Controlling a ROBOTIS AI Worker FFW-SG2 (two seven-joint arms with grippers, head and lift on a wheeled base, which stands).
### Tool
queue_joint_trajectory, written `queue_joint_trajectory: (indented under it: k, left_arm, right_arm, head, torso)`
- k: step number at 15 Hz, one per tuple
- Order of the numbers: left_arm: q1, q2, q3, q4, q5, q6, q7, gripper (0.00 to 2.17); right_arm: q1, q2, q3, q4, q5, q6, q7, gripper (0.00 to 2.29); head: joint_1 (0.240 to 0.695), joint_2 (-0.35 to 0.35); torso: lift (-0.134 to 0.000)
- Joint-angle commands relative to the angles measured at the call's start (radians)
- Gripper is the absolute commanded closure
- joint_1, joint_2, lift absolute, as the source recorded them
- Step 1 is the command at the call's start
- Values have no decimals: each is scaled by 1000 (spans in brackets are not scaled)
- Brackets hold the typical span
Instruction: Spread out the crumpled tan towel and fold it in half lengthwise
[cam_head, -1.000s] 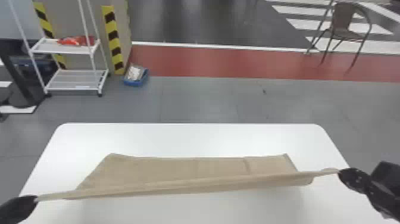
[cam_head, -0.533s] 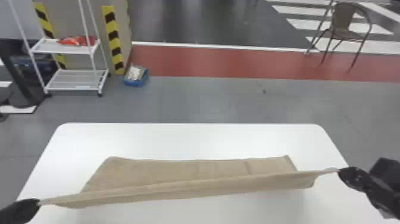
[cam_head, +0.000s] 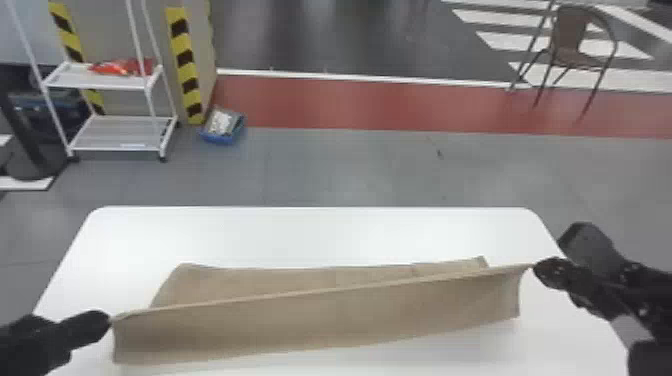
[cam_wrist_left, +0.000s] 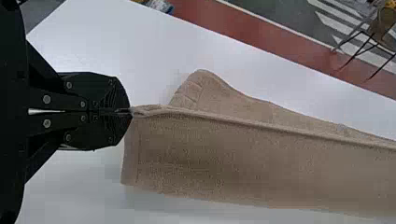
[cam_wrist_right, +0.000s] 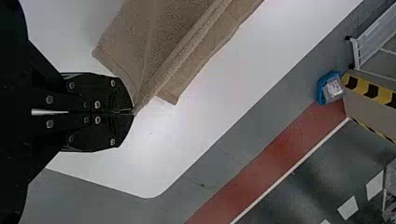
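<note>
In the head view the tan towel (cam_head: 320, 315) is stretched between my left gripper (cam_head: 110, 320) and my right gripper (cam_head: 534, 268). A front flap hangs down from the taut edge, and another part of the cloth lies on the table behind it. The left wrist view has my left gripper (cam_wrist_left: 130, 112) shut on a corner of the towel (cam_wrist_left: 243, 163). In the right wrist view, my right gripper (cam_wrist_right: 133, 112) is shut on the opposite corner of the towel (cam_wrist_right: 154, 42).
The white table (cam_head: 320, 230) extends beyond the towel to its rounded far corners. On the floor past it are a white rack (cam_head: 120, 132), a blue bin (cam_head: 222, 127) and a brown chair (cam_head: 570, 45).
The held edge has lowered and shifted away from the robot, its right end highest in view. The front flap hangs deeper and covers more of the cloth behind. Both grippers kept their hold.
</note>
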Motion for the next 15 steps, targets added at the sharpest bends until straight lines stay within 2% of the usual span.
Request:
queue_joint_trajectory:
  k: [1, 6, 11, 15]
  left_arm:
    - [-88, 3, -49, 70, -48, 46, -4, 1366]
    - [-162, 6, -74, 92, -65, 64, -36, 1362]
    - [-252, 2, -154, 196, -105, 116, -22, 1362]
    - [-300, 3, -181, 232, -117, 147, -21, 1362]
  right_arm:
    - [-65, -3, 26, 58, 27, 27, 4, 1666]
    - [-156, -14, 33, 147, 65, 70, 4, 1666]
    - [-226, -3, 97, 305, 133, 70, -40, 1666]
    - [-312, 2, 95, 379, 147, 91, -43, 1666]
  head:
    - [695, -129]
    - [695, -133]
    - [695, -138]
    - [695, -130]
  torso:
    - [0]
    - [0]
    - [0]
    - [0]
